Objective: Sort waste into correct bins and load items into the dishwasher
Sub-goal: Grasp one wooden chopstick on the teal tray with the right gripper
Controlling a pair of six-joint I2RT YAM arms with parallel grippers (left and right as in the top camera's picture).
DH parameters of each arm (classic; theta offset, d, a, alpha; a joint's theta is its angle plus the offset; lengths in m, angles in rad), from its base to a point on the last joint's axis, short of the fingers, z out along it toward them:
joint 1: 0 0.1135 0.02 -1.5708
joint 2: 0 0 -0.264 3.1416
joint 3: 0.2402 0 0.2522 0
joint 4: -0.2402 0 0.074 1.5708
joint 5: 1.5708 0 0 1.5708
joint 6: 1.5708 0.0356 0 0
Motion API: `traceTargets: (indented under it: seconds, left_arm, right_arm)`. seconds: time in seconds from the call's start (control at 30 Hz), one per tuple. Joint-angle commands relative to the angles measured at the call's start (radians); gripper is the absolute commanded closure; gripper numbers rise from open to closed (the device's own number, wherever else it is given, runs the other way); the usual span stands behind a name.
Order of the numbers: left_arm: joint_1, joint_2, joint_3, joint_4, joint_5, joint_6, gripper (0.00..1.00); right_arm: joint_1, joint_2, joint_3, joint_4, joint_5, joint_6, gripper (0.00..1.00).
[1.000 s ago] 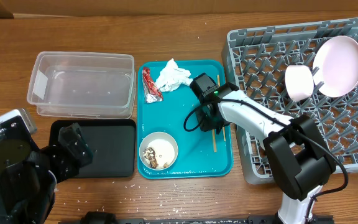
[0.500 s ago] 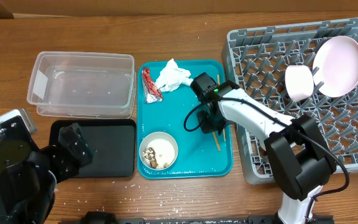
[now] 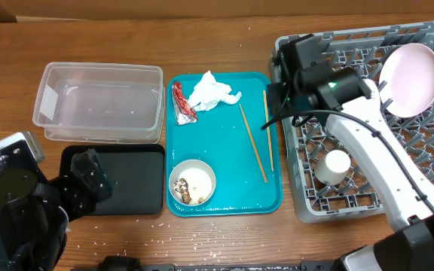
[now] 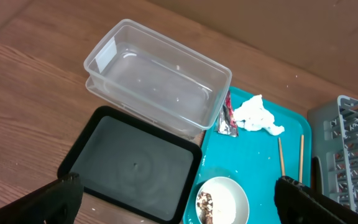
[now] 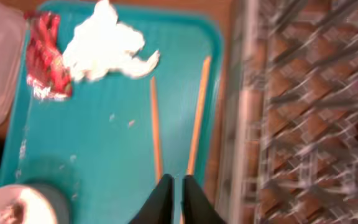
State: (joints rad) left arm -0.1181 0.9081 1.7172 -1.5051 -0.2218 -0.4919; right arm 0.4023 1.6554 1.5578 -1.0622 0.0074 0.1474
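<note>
Two wooden chopsticks (image 3: 253, 143) (image 5: 155, 124) lie apart on the right side of the teal tray (image 3: 228, 199). My right gripper (image 3: 279, 96) (image 5: 173, 186) is shut and empty, above the tray's right edge beside the grey dish rack (image 3: 368, 192). The white tissue (image 3: 211, 92) and red wrapper (image 3: 182, 103) lie at the tray's back. A cream bowl (image 3: 192, 182) with brown crumbs sits at its front. The pink plate (image 3: 411, 79) stands in the rack. The pink bowl is hidden by my right arm. My left gripper (image 3: 90, 179) (image 4: 179, 202) is open over the black tray (image 3: 130, 181).
The clear tub (image 3: 100, 102) stands behind the black tray, left of the teal tray. A round whitish thing (image 3: 333, 165) sits in the rack's front left part. Small white crumbs dot the table's front edge.
My right gripper has lifted off the tray and swung back and right to the rack's left edge. Both chopsticks now lie uncovered on the tray. The left arm has not moved.
</note>
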Motion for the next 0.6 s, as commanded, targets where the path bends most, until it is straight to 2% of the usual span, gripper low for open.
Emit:
traceTargets:
  seconds: [0.0,0.1,0.2,0.4,0.47,0.57]
  left_arm:
    - [-0.007,0.001,0.002,-0.002,-0.018,-0.003,0.0]
    - [-0.007,0.001,0.002,-0.002,-0.018,-0.003,0.0]
    - [-0.007,0.001,0.002,-0.002,-0.018,-0.003,0.0]
    - [-0.007,0.001,0.002,-0.002,-0.018,-0.003,0.0]
    - [-0.007,0.001,0.002,-0.002,-0.018,-0.003,0.0]
    - [-0.007,0.001,0.002,-0.002,-0.018,-0.002,0.0]
  right_arm:
    - [0.072,0.078,-0.064,0.006,-0.072,-0.045,0.76]
    - [0.118,0.127,-0.111,0.043,-0.054,-0.044,0.62]
    - [0.141,0.174,-0.155,0.098,0.014,-0.043,0.56]
    - [0.142,0.264,-0.186,0.156,0.002,-0.053,0.57]
    - [0.144,0.304,-0.192,0.157,-0.017,-0.078,0.62]
    - [0.151,0.369,-0.199,0.161,-0.017,-0.077,0.62]
